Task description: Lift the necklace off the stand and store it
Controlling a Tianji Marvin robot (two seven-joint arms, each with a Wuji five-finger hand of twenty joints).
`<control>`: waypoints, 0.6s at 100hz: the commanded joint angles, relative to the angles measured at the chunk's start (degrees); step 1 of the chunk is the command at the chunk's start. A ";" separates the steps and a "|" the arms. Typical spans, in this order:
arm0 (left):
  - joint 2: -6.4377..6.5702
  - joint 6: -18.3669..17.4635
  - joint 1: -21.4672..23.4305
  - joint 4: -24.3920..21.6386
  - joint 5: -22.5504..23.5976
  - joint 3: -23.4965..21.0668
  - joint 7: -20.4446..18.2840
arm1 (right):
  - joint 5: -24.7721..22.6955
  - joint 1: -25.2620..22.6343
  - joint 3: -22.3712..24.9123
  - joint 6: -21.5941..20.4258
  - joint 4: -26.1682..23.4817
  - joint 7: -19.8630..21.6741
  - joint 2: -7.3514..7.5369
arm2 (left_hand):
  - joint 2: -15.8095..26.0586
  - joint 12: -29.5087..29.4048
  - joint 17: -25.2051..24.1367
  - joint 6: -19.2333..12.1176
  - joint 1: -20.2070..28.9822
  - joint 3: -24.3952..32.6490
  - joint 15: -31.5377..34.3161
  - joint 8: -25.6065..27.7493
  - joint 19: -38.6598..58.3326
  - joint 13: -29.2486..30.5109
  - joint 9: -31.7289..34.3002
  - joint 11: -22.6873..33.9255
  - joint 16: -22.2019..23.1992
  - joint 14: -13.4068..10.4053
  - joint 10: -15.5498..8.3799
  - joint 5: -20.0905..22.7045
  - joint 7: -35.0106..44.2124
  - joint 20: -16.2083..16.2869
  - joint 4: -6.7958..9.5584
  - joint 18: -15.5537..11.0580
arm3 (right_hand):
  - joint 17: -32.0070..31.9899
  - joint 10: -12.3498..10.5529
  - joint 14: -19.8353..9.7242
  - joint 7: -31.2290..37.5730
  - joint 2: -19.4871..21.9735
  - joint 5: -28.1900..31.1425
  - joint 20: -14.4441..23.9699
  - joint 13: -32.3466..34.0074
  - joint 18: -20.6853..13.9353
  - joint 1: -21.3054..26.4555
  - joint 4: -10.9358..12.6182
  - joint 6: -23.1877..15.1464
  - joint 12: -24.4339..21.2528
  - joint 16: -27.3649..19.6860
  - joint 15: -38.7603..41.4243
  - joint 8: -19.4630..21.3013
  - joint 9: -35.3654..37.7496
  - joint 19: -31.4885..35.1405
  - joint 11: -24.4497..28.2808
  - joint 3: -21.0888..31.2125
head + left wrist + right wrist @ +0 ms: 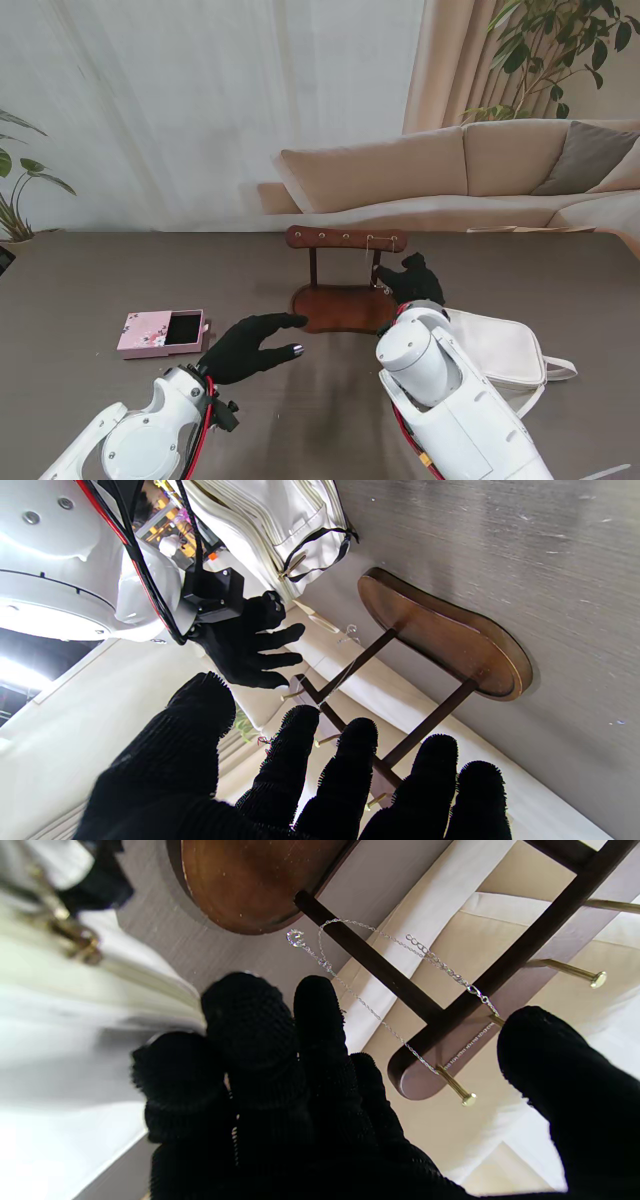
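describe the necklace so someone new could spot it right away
Find the brown wooden stand mid-table. The necklace, a thin silver chain with a small sparkly pendant, hangs from the brass pegs at its right end, by the right hand. The other pegs are bare.

Stand cam sits high behind the shoulders, looks down and fwd over the desk (90,280) to the sofa (480,165); wide, far. Left wrist cam looks along its fingers (350,760), mid range, upside down. Right wrist cam does the same, v. close. All three share the wooden stand (345,300) (445,630) (240,885); left wrist cam also catches the right robot hand (247,642).
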 commanded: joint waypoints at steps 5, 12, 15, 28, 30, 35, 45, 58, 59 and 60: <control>-0.09 0.26 -0.12 -0.20 -0.41 0.20 -1.41 | 1.54 0.92 -0.44 0.13 1.69 -0.29 -1.79 | 1.42 0.07 -0.07 0.31 -1.03 -0.13 0.23 -0.31 -1.26 -0.35 0.53 -0.19 0.51 0.56 0.11 -0.55 -0.57 -0.01 -0.10 -1.88 | 7.16 0.90 1.48 1.62 -2.28 -3.42 -2.40 2.79 2.01 -1.24 1.17 0.43 0.19 0.87 2.56 -0.54 1.20 3.10 2.04 3.45; -0.07 0.32 -0.20 -0.17 -0.46 0.30 -1.54 | 3.09 1.57 -0.53 -0.06 2.91 -1.28 -2.45 | 1.52 0.08 -0.08 0.15 -1.09 -0.23 0.19 -0.32 -1.25 -0.29 0.48 -0.21 0.53 0.35 -0.07 -0.67 -0.62 0.01 -0.11 -1.91 | 7.37 1.05 2.01 2.03 -2.55 -3.69 -2.53 2.79 2.21 -1.01 1.10 -0.33 0.05 0.98 3.01 -0.69 1.53 3.27 2.30 3.92; -0.07 0.33 -0.23 -0.15 -0.48 0.34 -1.55 | 3.45 1.88 -0.62 -0.13 3.47 -1.55 -2.65 | 1.48 0.09 -0.06 0.16 -1.05 -0.24 0.19 -0.31 -1.24 -0.27 0.49 -0.22 0.55 0.54 0.04 -0.59 -0.59 0.02 -0.11 -1.92 | 7.54 0.91 1.47 2.16 -2.58 -3.81 -2.57 2.84 2.17 -0.97 1.10 -0.62 0.00 1.04 3.24 -0.72 1.67 3.36 2.35 4.06; -0.07 0.39 -0.31 -0.10 -0.54 0.43 -1.61 | 4.65 3.06 -0.94 -0.07 5.47 -2.38 -3.36 | 1.49 0.12 -0.04 0.13 -1.01 -0.31 0.16 -0.30 -1.24 -0.23 0.54 -0.21 0.61 0.60 0.02 -0.56 -0.57 0.04 -0.09 -1.86 | 8.13 0.77 1.31 2.64 -2.83 -4.44 -2.79 2.85 2.25 -0.84 1.07 -1.11 -0.15 1.29 4.12 -0.85 2.02 3.65 2.47 4.70; -0.07 0.40 -0.32 -0.09 -0.57 0.44 -1.62 | 4.97 3.23 -0.95 -0.09 5.73 -2.52 -3.48 | 1.54 0.12 -0.04 0.09 -1.02 -0.31 0.14 -0.29 -1.24 -0.27 0.51 -0.22 0.61 0.57 -0.11 -0.51 -0.56 0.04 -0.09 -1.88 | 8.27 0.79 1.43 2.71 -2.86 -4.55 -2.82 2.85 2.20 -0.79 1.08 -1.11 -0.17 1.34 4.27 -0.87 2.12 3.73 2.51 4.82; -0.06 0.44 -0.36 -0.07 -0.63 0.48 -1.66 | 5.90 3.62 -0.93 -0.16 6.34 -3.05 -3.87 | 1.54 0.14 -0.01 0.20 -1.01 -0.34 0.18 -0.30 -1.23 -0.18 0.54 -0.22 0.64 0.53 0.01 -0.53 -0.57 0.05 -0.09 -1.91 | 8.41 0.92 1.73 2.92 -2.99 -4.78 -2.92 2.80 2.34 -0.57 1.11 -1.27 -0.22 1.47 4.66 -0.91 2.28 3.84 2.55 5.19; -0.05 0.50 -0.39 -0.07 -0.69 0.54 -1.76 | 7.02 4.53 -1.03 -0.15 7.65 -3.86 -4.48 | 1.53 0.16 0.00 0.26 -0.97 -0.36 0.19 -0.28 -1.23 -0.16 0.62 -0.20 0.71 0.45 0.01 -0.45 -0.53 0.06 -0.09 -1.86 | 8.71 0.94 1.29 3.31 -3.15 -5.09 -3.04 2.85 2.38 -0.22 1.19 -2.33 -0.28 1.68 5.42 -0.97 2.49 4.18 2.61 6.01; -0.05 0.57 -0.45 -0.05 -0.79 0.63 -1.82 | 9.30 5.64 -0.91 0.05 8.92 -4.68 -5.33 | 1.51 0.17 -0.01 0.28 -0.90 -0.38 0.12 -0.28 -1.24 -0.28 0.63 -0.20 0.74 0.44 0.14 -0.46 -0.54 0.07 -0.08 -1.86 | 9.59 0.93 1.01 3.60 -3.46 -5.78 -3.22 2.92 2.34 0.05 1.33 -3.00 -0.31 2.16 6.79 -1.04 2.64 4.68 2.68 7.01; -0.04 0.57 -0.46 -0.05 -0.79 0.64 -1.83 | 9.49 5.72 -0.88 0.06 9.01 -4.78 -5.41 | 1.51 0.16 -0.01 0.27 -0.93 -0.39 0.15 -0.25 -1.24 -0.19 0.61 -0.21 0.75 0.46 0.10 -0.24 -0.45 0.07 -0.09 -1.86 | 9.64 0.95 0.97 3.63 -3.45 -5.87 -3.24 2.93 2.33 0.06 1.33 -3.02 -0.31 2.20 6.90 -1.04 2.63 4.71 2.69 7.06; -0.04 0.57 -0.47 -0.04 -0.80 0.64 -1.84 | 9.67 5.80 -0.86 0.07 9.11 -4.90 -5.49 | 1.52 0.17 -0.01 0.26 -0.92 -0.39 0.17 -0.24 -1.24 -0.13 0.61 -0.21 0.76 0.51 0.06 -0.14 -0.41 0.07 -0.08 -1.85 | 9.72 0.97 1.22 3.71 -3.49 -5.97 -3.26 2.89 2.35 0.09 1.34 -3.11 -0.30 2.25 7.03 -1.03 2.63 4.76 2.72 7.16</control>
